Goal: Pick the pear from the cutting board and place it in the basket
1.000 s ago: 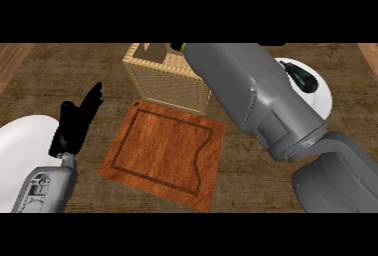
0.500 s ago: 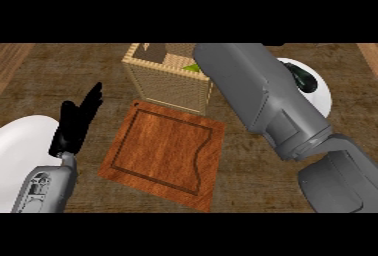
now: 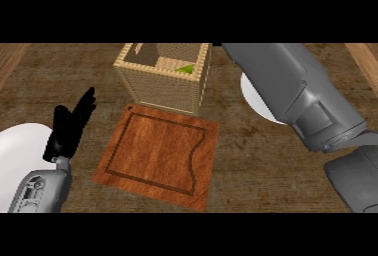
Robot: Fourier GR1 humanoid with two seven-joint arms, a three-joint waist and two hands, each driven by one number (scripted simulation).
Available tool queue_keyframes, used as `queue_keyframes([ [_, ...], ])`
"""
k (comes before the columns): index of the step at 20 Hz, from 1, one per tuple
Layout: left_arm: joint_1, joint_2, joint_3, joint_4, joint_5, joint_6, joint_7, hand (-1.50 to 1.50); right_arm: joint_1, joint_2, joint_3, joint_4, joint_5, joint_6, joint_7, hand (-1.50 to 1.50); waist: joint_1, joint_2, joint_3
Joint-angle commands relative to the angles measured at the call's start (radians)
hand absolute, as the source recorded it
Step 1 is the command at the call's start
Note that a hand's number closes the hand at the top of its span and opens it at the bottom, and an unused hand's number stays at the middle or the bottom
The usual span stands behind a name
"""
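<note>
Head view: the basket (image 3: 166,82) stands just beyond the far edge of the bare cutting board (image 3: 159,156). The pear (image 3: 185,69) lies inside the basket, by its right wall. Left of the basket, the left hand (image 3: 71,125) rests with straight fingers, holding nothing. The right hand is out of sight

Pear (image 3: 186,69) lies inside basket (image 3: 166,85) at its near right side; cutting board (image 3: 159,156) just near of it; left hand (image 3: 71,125) open, resting at left.
</note>
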State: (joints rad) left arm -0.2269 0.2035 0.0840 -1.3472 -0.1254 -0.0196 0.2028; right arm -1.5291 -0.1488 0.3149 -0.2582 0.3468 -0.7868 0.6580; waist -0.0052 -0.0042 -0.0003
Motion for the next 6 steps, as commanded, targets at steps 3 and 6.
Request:
queue_keyframes([
  [3, 0.025, 0.038, 0.045, 0.005, 0.024, -0.017, 0.007, 0.0, 0.145, -0.102, -0.02, -0.157, -0.019, -0.002, 0.035, -1.5, -0.047, -0.02, 0.001],
  [6, 0.07, 0.015, 0.032, -0.026, 0.023, -0.007, 0.013, 0.0, 0.216, -0.167, -0.031, -0.296, -0.051, 0.075, 0.024, -1.5, -0.066, -0.029, 0.002],
])
